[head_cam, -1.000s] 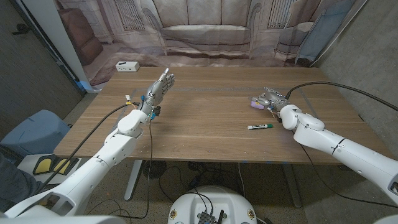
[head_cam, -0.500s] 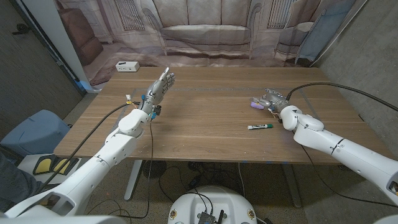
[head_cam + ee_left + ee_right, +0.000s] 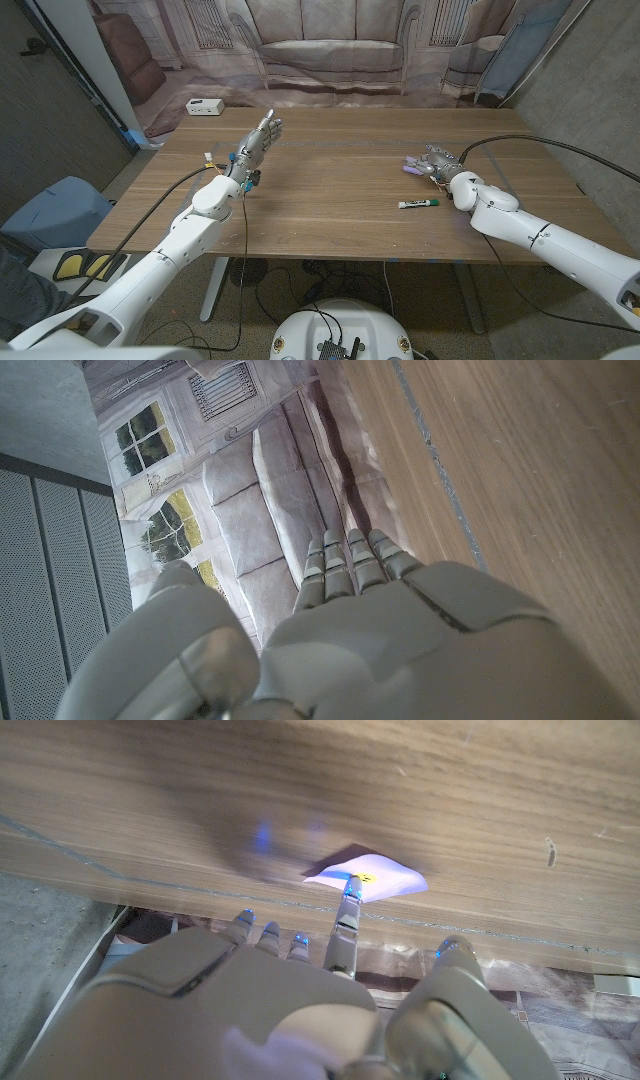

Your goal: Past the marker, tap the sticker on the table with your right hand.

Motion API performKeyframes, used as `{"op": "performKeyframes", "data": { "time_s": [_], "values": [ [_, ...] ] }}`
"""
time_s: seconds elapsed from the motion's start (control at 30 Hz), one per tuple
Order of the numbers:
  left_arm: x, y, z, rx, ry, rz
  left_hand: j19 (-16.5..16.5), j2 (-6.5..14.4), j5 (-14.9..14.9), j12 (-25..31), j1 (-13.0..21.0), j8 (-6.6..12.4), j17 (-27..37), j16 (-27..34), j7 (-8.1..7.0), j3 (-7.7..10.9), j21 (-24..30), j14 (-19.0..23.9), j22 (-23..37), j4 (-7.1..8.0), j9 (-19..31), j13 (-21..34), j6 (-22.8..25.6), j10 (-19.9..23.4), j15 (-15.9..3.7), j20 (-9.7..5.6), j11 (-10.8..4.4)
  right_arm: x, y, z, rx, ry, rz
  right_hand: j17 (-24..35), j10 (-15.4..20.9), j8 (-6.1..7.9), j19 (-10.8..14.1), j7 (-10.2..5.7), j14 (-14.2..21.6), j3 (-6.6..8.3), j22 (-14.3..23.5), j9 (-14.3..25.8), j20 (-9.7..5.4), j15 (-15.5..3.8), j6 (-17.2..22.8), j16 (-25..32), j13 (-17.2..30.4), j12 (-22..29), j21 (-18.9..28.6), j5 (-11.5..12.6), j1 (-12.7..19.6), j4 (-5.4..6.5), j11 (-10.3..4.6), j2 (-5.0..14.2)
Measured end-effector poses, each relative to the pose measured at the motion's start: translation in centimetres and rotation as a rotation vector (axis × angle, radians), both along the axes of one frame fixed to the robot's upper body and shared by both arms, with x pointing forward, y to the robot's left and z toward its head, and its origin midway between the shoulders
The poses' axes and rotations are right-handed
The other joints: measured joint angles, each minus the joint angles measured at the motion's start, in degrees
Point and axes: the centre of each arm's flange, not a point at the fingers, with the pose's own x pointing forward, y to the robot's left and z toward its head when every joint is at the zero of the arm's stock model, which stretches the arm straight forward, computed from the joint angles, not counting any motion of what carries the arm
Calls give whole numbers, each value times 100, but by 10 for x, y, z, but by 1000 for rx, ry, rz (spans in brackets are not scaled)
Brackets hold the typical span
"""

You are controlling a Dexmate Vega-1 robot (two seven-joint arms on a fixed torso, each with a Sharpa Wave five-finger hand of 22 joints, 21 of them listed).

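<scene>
Under right robot hand [image 3: 300, 990] fingertip [image 3: 350, 890]: sticker [image 3: 375, 878].

My arms are glossy white shells, rounded and segmented, with darker seams at the joints. A black cable runs along each forearm and loops free near the wrist. My left hand [image 3: 256, 141] is grey metal with ridged, jointed fingers and small coloured wires at its base. My right hand [image 3: 438, 160] is the same grey, its fingertips [image 3: 352, 883] lit with small blue lights
</scene>
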Motion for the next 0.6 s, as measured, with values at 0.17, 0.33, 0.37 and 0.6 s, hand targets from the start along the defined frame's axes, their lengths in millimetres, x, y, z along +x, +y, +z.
{"op": "performKeyframes", "data": {
  "time_s": [0.17, 0.33, 0.37, 0.6],
  "values": [
    [1, 0, 0, -1, 2, 1, 0, 0, 0, 0, 0, 0, 0, 0, 0, 0, 0, 0, 0, 0, 0, 0, 0, 0, 0, 0, 0, 1, 1, -2, -8, 1, -2, 0, 0, -1, 0, -62, 0, 0, 0, 3, 0, 0, 61, 22, 0, 0, 0, 0, 0, 0, 0, 0],
    [1, 0, 0, -2, 4, 2, 0, 1, 0, 0, -1, 0, 0, 0, 0, 0, 0, 0, 0, 1, 29, 0, -1, 0, 0, 0, 0, 1, 1, -3, -23, 2, -12, 0, 0, -4, 0, -93, 0, 22, 0, -2, 0, 0, 91, 22, 0, 0, 0, 0, 30, -22, 1, 29],
    [1, 0, 0, -3, 4, 2, 0, 1, 0, 0, -1, 0, 0, 0, 0, 0, 0, 0, 0, 1, 30, 0, -1, 0, 0, 0, 0, 1, 1, -3, -25, 2, -13, 0, 0, -19, 0, -93, 0, 22, 0, -2, 0, 0, 94, 22, 0, 0, 0, 0, 29, -22, 1, 29],
    [1, 1, -2, -6, 7, 4, 0, 23, 0, 0, -23, 0, 0, 0, 0, 0, 0, 0, 0, 1, 30, 0, -1, 0, 0, 0, 0, 2, 4, -5, -96, 11, -46, 1, 21, -7, 0, -91, 0, 22, 0, -3, 0, 0, 156, 22, 0, 0, 0, 0, 29, -22, -20, 29]
  ]
}}
